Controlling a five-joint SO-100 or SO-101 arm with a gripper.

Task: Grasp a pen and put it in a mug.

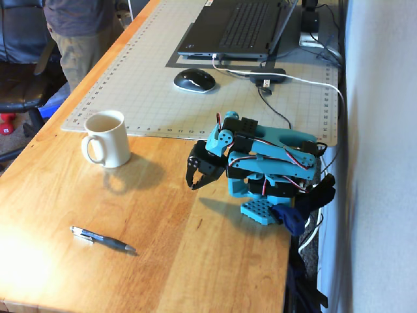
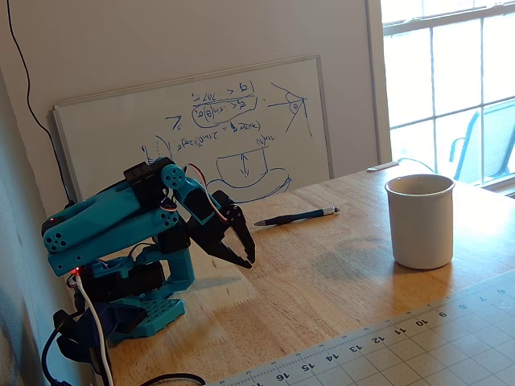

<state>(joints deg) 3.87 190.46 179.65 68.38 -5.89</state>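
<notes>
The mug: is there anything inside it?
Nothing shows inside the mug in a fixed view: only its bare inner wall. Its bottom is hidden by the rim. The pen lies on the table.

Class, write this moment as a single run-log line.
gripper: empty, folded at base | pen: flat on table, untouched | mug: upright, apart from pen | phase: before reach

The mug's (image 2: 420,220) handle is visible; the laptop (image 1: 238,26) is cut off.
</notes>
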